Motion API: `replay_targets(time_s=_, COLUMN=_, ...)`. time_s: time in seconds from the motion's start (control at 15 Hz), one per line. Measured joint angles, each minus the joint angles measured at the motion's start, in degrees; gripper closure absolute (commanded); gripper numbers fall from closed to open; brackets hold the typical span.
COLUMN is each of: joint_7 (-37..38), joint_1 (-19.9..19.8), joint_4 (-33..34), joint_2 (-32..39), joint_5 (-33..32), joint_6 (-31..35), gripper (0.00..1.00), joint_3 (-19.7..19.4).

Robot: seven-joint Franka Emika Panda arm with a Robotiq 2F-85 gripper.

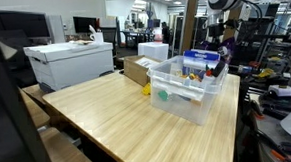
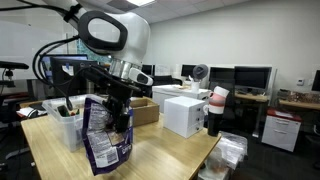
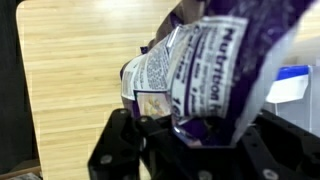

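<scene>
Far toward 9 o'clock in an exterior view: clear bin (image 2: 63,128) on the wooden counter (image 2: 170,155), small things inside, too blurred to name. Just at 3 o'clock of it: purple snack bag (image 2: 100,145), hanging roughly upright. Lower edge close to the counter, touching or not impossible to tell. Pinched by the tool (image 2: 117,118), clamped tight on the bag's upper part from its 3 o'clock side.

Further toward 3 o'clock, behind the bag: cardboard box (image 2: 146,108), then white box (image 2: 183,112), then a stack of red-and-white cups (image 2: 217,108) near the counter's edge.

In the wrist view: bare counter (image 3: 70,80) at 9 o'clock, tool (image 3: 170,122) at 6 o'clock, closed onto the crumpled purple snack bag (image 3: 215,60), nutrition label facing the camera.

In an exterior view from the opposite end: cardboard box (image 1: 135,72) at 9 o'clock of the clear bin (image 1: 182,101), white box (image 1: 154,50) at its 11 o'clock, all on the counter (image 1: 107,118).
</scene>
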Motion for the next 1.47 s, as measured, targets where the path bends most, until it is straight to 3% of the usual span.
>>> replay_targets(time_s=0.6, joint_7=0.0, joint_1=-1.83, joint_4=-0.04, joint_2=4.19, joint_5=5.57, joint_6=5.57, gripper=0.99, joint_3=0.04)
replay_targets(time_s=1.47, joint_7=0.01, joint_1=-2.53, joint_4=-0.04, joint_2=5.74, joint_5=6.58, joint_6=6.17, gripper=0.97, joint_3=0.32)
